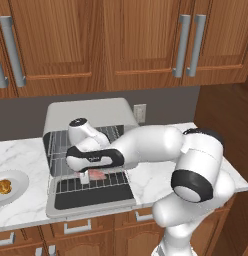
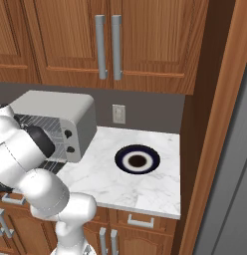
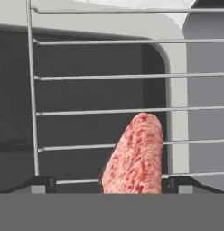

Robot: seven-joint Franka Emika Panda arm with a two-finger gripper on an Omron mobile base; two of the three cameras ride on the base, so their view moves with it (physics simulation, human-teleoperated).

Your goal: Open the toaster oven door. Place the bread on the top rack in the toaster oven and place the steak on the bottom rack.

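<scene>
1. Wooden cabinets (image 1: 121, 45) hang above a white marble counter (image 2: 145, 184), grey wall behind with an outlet (image 2: 118, 114).
2. Toaster oven (image 1: 91, 112) sits on the counter near its left part; light-grey box, two knobs (image 2: 69, 141) on its right front panel.
3. Toaster oven door (image 1: 93, 197) is folded down flat toward me, dark glass facing up.
4. Bottom rack (image 1: 91, 182) is slid out over the door; top rack (image 1: 58, 140) sits above it inside the oven.
5. My gripper (image 1: 86, 176) reaches low into the oven mouth, just above the bottom rack.
6. Steak (image 3: 134, 155) lies on the bottom rack wires, pinkish-red slab, right between my fingertips (image 3: 39, 182) in the hand view.
7. Fingers stand apart, one on each side of the steak, not clamping it; whether they touch it I cannot tell.
8. In the left base view the steak (image 1: 98, 174) peeks out just beside my hand.
9. Bread (image 1: 3, 187) sits on a plate (image 1: 18, 182) at the left end of the counter, well apart from the oven.
10. Dark-rimmed plate (image 2: 137, 160) lies right of the oven on the counter.
</scene>
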